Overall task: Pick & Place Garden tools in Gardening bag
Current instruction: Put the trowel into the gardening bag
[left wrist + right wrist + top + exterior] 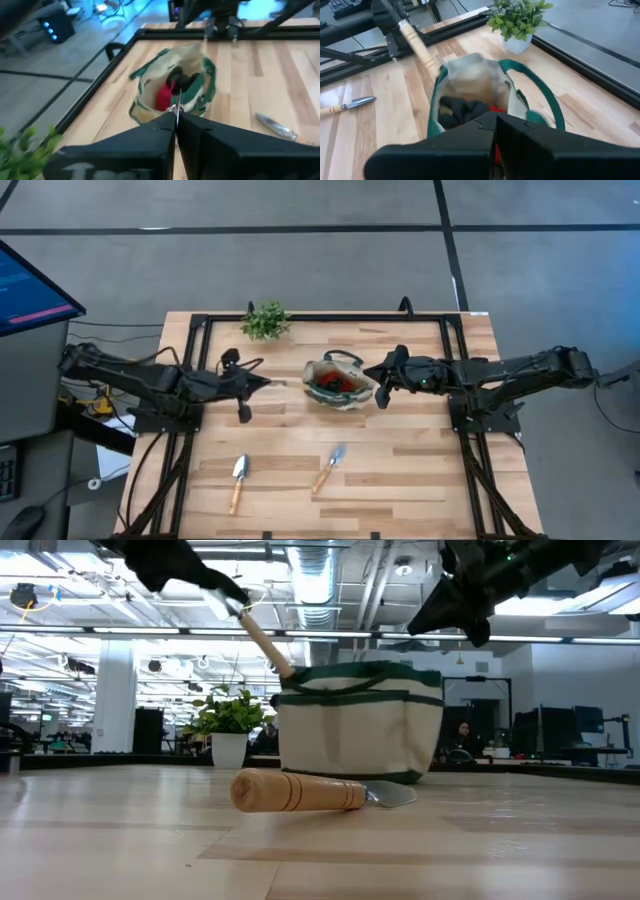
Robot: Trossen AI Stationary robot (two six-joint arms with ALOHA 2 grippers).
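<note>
While the left gripper clamps a wooden-handled tool angled toward the gardening bag, the right gripper hovers beside it, fingers closed.

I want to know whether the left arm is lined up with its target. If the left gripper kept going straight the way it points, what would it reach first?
Most likely the gardening bag: the left gripper, shut on a wooden-handled tool, points at the bag's near rim, and that tool would probably touch first. Depth is hard to judge.
</note>
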